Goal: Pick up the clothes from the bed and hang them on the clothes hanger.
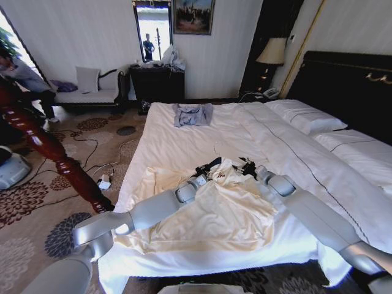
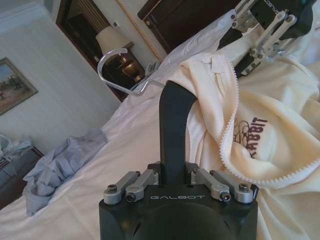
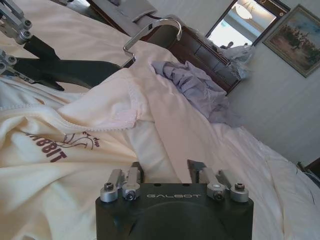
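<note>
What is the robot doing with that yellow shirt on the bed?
The robot is trying to get a shirt onto a hanger. Its left gripper is shut on the black clothes hanger, pushed in at the collar of the cream-yellow clothes, which lie spread on the bed. The right gripper is open beside the collar, holding nothing. The shirt is not hung up yet. A small blue-grey garment lies farther up the bed, untouched.

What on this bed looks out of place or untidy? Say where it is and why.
A blue-grey garment lies crumpled near the foot of the bed, apart from the cream shirt that both grippers work on. The left gripper holds a black hanger at the shirt's collar.
</note>
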### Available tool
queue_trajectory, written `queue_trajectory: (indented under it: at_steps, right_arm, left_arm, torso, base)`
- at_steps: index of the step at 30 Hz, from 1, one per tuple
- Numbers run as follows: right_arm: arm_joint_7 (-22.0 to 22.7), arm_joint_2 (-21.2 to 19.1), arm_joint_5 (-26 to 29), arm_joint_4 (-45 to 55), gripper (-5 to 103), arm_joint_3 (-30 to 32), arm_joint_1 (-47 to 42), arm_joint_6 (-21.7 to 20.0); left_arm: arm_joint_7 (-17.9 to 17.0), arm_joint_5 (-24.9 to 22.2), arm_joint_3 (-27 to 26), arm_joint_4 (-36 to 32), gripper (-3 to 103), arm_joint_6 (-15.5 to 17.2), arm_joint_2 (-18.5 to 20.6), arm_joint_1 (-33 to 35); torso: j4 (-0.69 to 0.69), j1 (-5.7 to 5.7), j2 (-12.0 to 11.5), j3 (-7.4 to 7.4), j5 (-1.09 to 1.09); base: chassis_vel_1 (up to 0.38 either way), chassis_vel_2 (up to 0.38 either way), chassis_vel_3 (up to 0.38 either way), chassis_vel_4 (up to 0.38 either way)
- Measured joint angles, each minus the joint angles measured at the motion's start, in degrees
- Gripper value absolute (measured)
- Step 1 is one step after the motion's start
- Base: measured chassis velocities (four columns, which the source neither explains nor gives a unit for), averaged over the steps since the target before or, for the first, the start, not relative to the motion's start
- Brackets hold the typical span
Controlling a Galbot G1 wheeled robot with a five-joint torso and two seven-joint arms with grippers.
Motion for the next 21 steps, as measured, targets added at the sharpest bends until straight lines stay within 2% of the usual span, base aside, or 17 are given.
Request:
queue_trajectory:
  at_steps: [3,5,15,16,18,20,21]
  right_arm:
    - [0.05,-0.1,-0.38,0.26,33,-0.03,-0.31,0.05]
    - [0.07,-0.1,-0.49,0.38,31,-0.04,-0.42,0.05]
    - [1.51,0.02,-0.86,1.54,29,0.44,-1.3,0.16]
    - [1.67,-0.1,-0.87,1.9,29,0.75,-1.53,0.16]
    - [2.12,-0.27,-0.77,2.18,29,1.41,-1.85,0.16]
    - [2.26,-0.33,-0.74,2.26,29,1.63,-1.94,0.16]
    - [2.42,-0.44,-0.68,2.54,29,2.0,-2.24,0.18]
  left_arm:
    - [-0.28,0.21,-0.05,-0.02,22,0.07,0.07,0.08]
    - [-0.51,0.26,-0.08,-0.04,22,0.12,0.11,0.1]
    - [-1.84,0.21,-0.24,-0.33,22,1.1,0.08,0.33]
    - [-2.39,-0.11,-0.59,-0.76,19,1.51,0.07,0.53]
    - [-2.88,-0.79,-1.16,-1.61,28,2.1,0.39,0.81]
    - [-2.99,-1.02,-1.23,-2.02,28,2.35,0.59,0.91]
    - [-3.21,-1.38,-1.47,-3.32,33,2.62,1.17,1.14]
  torso:
    - [-0.01,0.0,0.0,0.0,0.0]
    - [-0.01,0.0,0.0,0.0,0.01]
    - [-0.01,0.0,0.0,0.0,0.01]
    - [-0.01,0.0,0.0,0.0,0.0]
    - [-0.01,0.0,0.0,0.0,0.01]
    - [-0.01,0.0,0.0,0.0,0.0]
    - [-0.01,0.0,0.0,0.0,0.0]
  base:
    - [0.0,0.0,0.0,0.0]
    - [0.0,0.0,0.0,0.0]
    - [0.0,0.0,0.0,0.0]
    - [0.0,0.0,0.0,0.0]
    - [0.0,0.0,0.0,0.0]
    - [0.0,0.0,0.0,0.0]
    - [0.0,0.0,0.0,0.0]
